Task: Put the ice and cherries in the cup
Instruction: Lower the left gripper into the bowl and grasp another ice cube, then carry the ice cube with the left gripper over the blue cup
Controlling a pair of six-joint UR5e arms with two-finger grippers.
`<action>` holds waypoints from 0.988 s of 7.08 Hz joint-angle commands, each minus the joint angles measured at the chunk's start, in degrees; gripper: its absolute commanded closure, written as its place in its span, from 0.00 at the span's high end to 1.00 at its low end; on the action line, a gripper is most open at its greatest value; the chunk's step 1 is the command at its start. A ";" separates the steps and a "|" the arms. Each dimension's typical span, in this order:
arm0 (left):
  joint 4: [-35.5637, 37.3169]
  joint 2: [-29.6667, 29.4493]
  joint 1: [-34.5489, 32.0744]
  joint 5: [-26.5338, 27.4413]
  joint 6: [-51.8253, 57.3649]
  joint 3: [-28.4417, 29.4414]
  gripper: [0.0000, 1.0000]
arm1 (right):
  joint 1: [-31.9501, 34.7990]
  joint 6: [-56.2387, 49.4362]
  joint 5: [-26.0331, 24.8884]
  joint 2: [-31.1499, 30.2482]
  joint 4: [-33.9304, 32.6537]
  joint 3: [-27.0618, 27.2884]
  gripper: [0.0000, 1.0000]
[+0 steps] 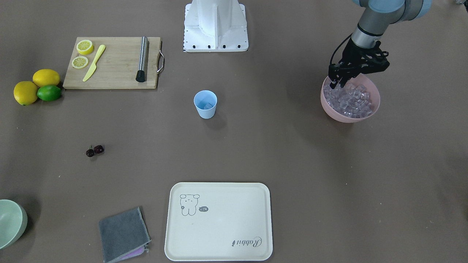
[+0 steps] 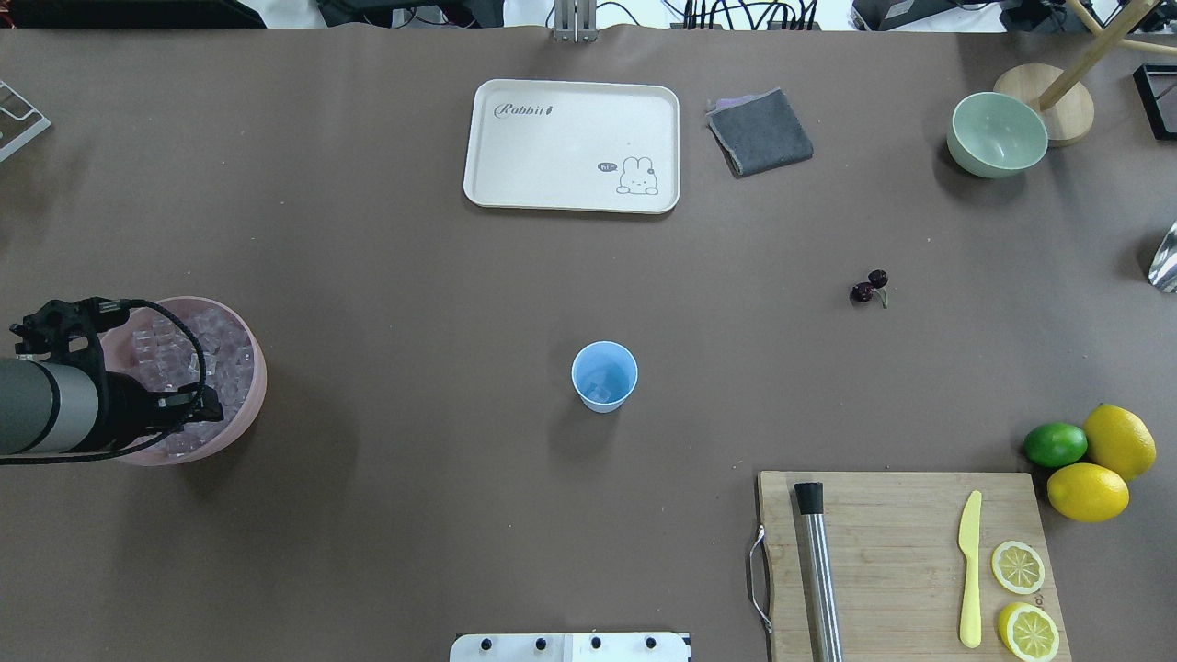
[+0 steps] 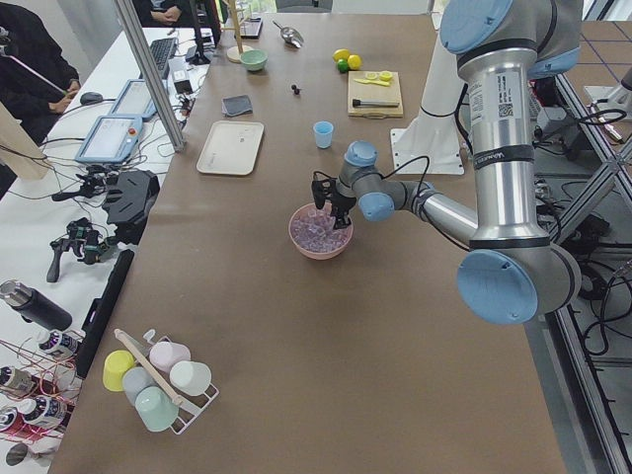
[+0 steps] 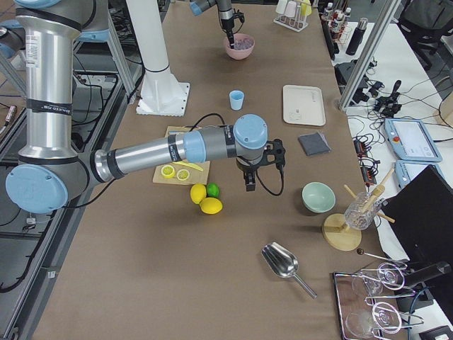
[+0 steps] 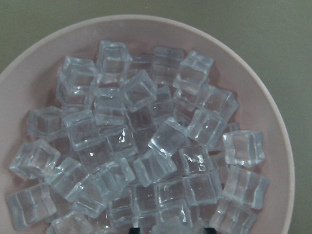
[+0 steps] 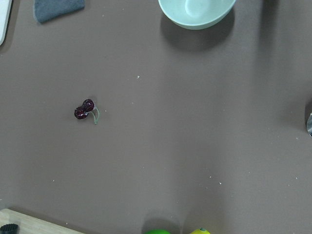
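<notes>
The left gripper (image 1: 338,81) hangs over the near-robot rim of the pink bowl (image 1: 340,115), its fingertips down among the ice (image 1: 351,100); in the left wrist view two dark tips show at the bottom edge, spread apart with several cubes between them, so the jaws stand released and grip nothing; the clear, faintly purple cubes fill the bowl in a loose heap directly below and ahead of this gripper. The light-blue cup (image 1: 205,109) stands upright well apart from the left gripper, off toward the robot's right at the table's middle; one ice cube (image 1: 208,106) lies at its bottom. The cherries (image 1: 94,150) lie on the bare table farther still from the left gripper, beyond the cup. The right gripper (image 4: 249,185) shows only in the exterior right view, hovering above the table just beside the lime (image 4: 212,190) and two lemons (image 4: 210,205); it is open and holds nothing; its wrist camera looks down on the cherries, with the pale green bowl (image 6: 195,12) ahead of it.
</notes>
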 commanded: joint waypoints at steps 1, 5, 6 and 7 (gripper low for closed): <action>0.07 -0.29 -0.18 -1.13 0.06 -0.02 0.18 | 0.00 0.00 0.00 0.00 0.00 0.02 1.00; 0.33 0.41 -8.24 -8.07 3.40 -2.21 0.00 | 0.09 0.09 0.09 0.00 0.00 0.37 1.00; 0.42 0.41 -10.09 -8.09 3.40 -3.00 0.00 | 0.00 0.09 0.18 0.09 0.00 0.37 1.00; 0.42 -0.29 -11.24 -7.39 3.22 -4.06 0.00 | 0.00 0.09 0.26 0.09 0.00 0.46 1.00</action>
